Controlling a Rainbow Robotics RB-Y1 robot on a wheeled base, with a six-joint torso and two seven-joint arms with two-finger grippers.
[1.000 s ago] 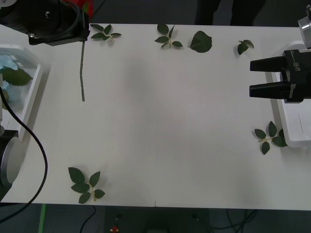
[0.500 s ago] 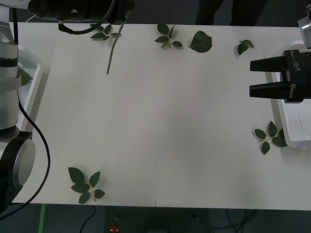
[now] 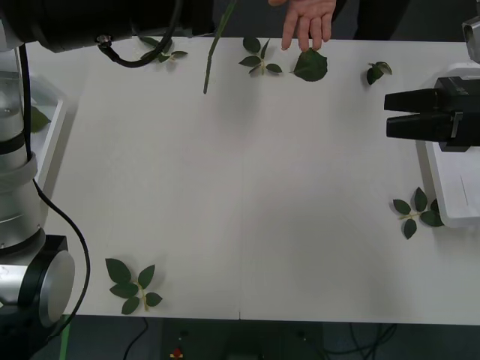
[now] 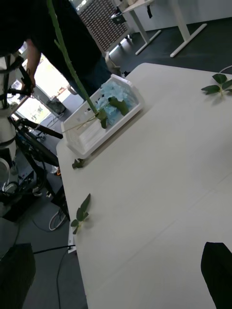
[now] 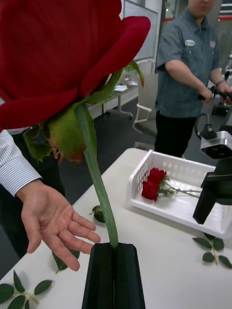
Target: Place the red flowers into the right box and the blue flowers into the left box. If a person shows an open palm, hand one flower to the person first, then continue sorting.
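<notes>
One red rose was clamped by its stem between the closed black fingers of the left gripper, its bud standing up from them, close before the left wrist camera. From the front, the left arm reached across the table's far left corner, and the rose's stem hung down over the far edge of the table. A person's hand was held open, palm up, over the far edge just beside that stem; the wrist view showed the palm close to the gripper and not touching the flower.

The right gripper waited above the table's right edge with its two black fingers apart and nothing between them. Under it lay the right box, a white tray against the right edge, and the left wrist view showed red roses already lying inside it. The left box sat at the table's left edge with pale blue flowers in it.

Loose green leaf sprigs were scattered over the table: one near the front left corner, one just beside the right box, several along the far edge, and a single large leaf below the person's fingers.
</notes>
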